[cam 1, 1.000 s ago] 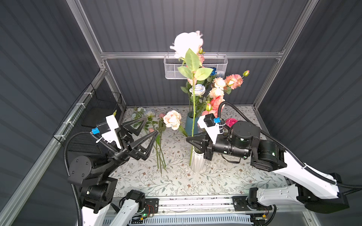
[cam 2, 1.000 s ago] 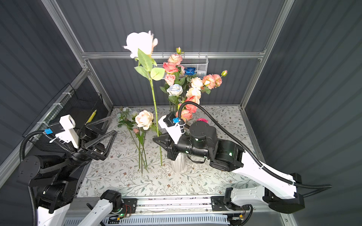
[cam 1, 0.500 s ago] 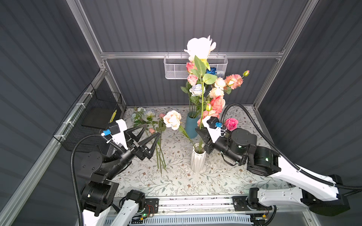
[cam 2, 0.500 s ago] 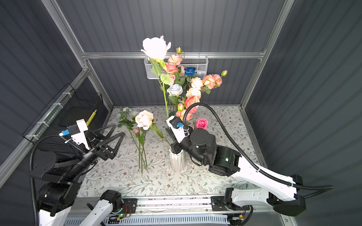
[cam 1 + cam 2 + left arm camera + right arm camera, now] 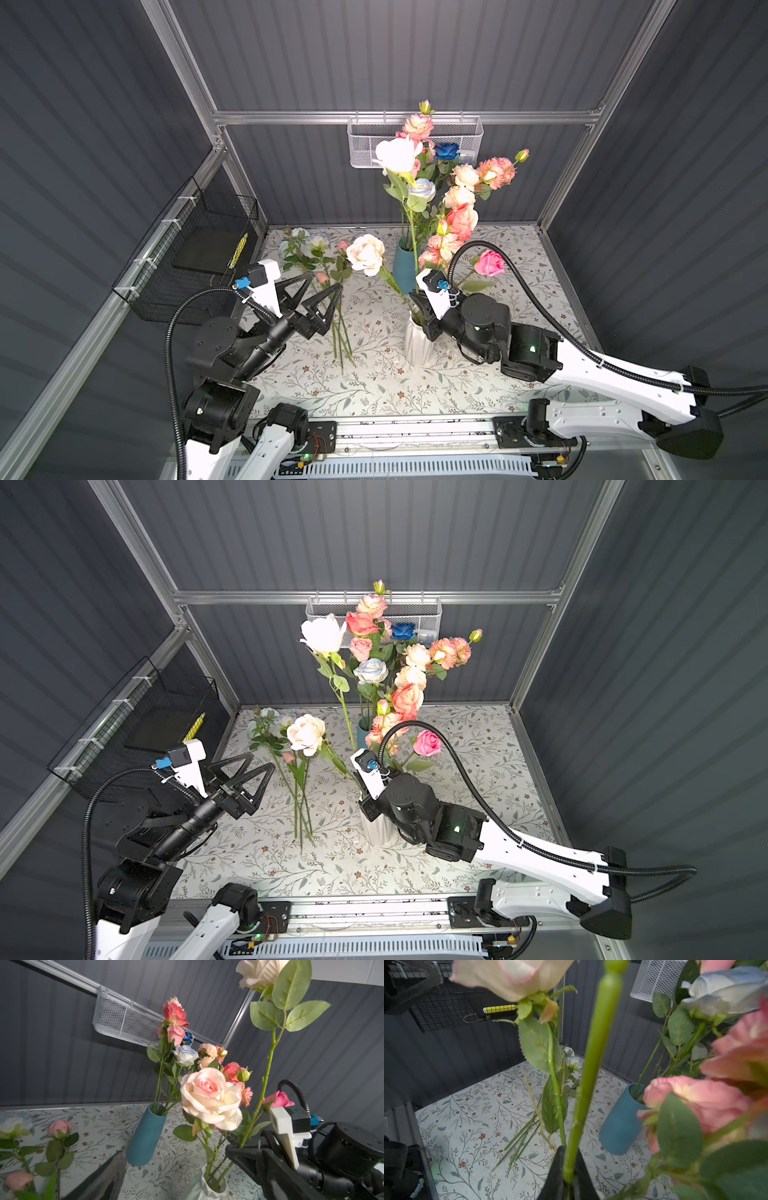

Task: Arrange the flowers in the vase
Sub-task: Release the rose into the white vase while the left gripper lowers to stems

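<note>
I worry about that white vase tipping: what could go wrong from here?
The white rose is tall and leans out of the small white vase, its stem between the fingers of the right gripper. When they pull clear, it may flop or tip the vase. The gripper sits right at the vase's rim, so backing out may knock it.

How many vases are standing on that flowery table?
2. A teal vase stands toward the back, filled with flowers; a white ribbed vase stands in front of it, nearer the arms. None seems hidden.
</note>
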Controlling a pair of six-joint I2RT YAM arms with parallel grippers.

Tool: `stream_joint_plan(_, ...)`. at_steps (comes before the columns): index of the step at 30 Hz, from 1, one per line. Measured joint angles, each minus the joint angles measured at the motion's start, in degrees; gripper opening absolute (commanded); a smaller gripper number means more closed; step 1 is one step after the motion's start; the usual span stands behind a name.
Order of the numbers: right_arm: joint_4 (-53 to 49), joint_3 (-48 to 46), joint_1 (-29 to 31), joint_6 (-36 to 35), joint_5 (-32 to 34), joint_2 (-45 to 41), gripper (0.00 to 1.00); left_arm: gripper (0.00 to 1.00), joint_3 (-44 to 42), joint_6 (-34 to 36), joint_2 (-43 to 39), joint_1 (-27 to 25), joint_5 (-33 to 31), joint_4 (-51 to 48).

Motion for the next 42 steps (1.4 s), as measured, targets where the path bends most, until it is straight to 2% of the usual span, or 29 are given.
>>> stream_joint_plan(1,0.13,-0.68,0.02,0.72,-0.02,-0.57,0.63,1.0,-0.39,-0.02,0.07,0.0,-1.09,-0.5)
stream_joint_plan(2,0.13,-1.2,0.11,1.31,-0.02,-1.29,0.66,1.0,-0.68,-0.02,0.24,0.0,-2.03,-1.09)
stream_joint_plan(8,0.74,-2.84,0.5,5.92,-1.18,-7.5,0.73,0.95,-2.84,-0.44,2.99,0.0,-9.22,-4.46)
stream_joint_plan(11,1.03,-3.58,1.11,8.31,-2.03,-10.1,0.74,0.86,-4.31,-1.33,5.9,0.0,-12.94,-6.08)
stream_joint_plan(14,0.98,-4.59,1.88,9.86,-3.08,-12.41,0.74,0.72,-7.52,-2.47,10.64,0.0,-15.56,-6.23)
stream_joint_plan(21,0.83,-5.88,2.97,11.34,-5.22,-17.99,0.69,0.53,-14.08,-5.92,29.75,0.42,-21.2,-3.37)
stream_joint_plan(23,0.83,-6.1,3.19,11.37,-5.25,-19.21,0.68,0.53,-14.51,-6.71,34.21,2.25,-21.64,-1.42)
stream_joint_plan(27,0.68,-6.8,3.37,11.41,-5.18,-21.64,0.68,0.68,-15.54,-9.6,43.04,10.69,-21.22,5.86)
stream_joint_plan(29,0.57,-7.1,3.54,11.52,-5.11,-22.62,0.68,0.74,-16.17,-10.71,46.71,13.22,-21.75,9.62)
stream_joint_plan(34,0.31,-7.3,3.69,11.5,-4.92,-23.98,0.67,0.8,-16.9,-12.11,53.64,13.42,-21.7,18.32)
stream_joint_plan(36,0.0,-7.3,3.74,11.5,-4.9,-24.33,0.67,0.75,-16.9,-12.22,56.52,13.42,-21.68,21.77)
stream_joint_plan(38,-0.35,-7.3,3.74,11.5,-4.81,-24.57,0.67,0.59,-16.68,-12.37,59.19,13.42,-21.92,23.52)
stream_joint_plan(39,-0.5,-7.3,3.76,11.5,-4.76,-24.65,0.67,0.55,-16.44,-12.5,60.65,13.42,-22.27,23.93)
stream_joint_plan(42,-0.79,-7.3,3.8,11.5,-4.7,-25.07,0.67,0.53,-14.97,-12.59,63.43,13.42,-24.35,24.57)
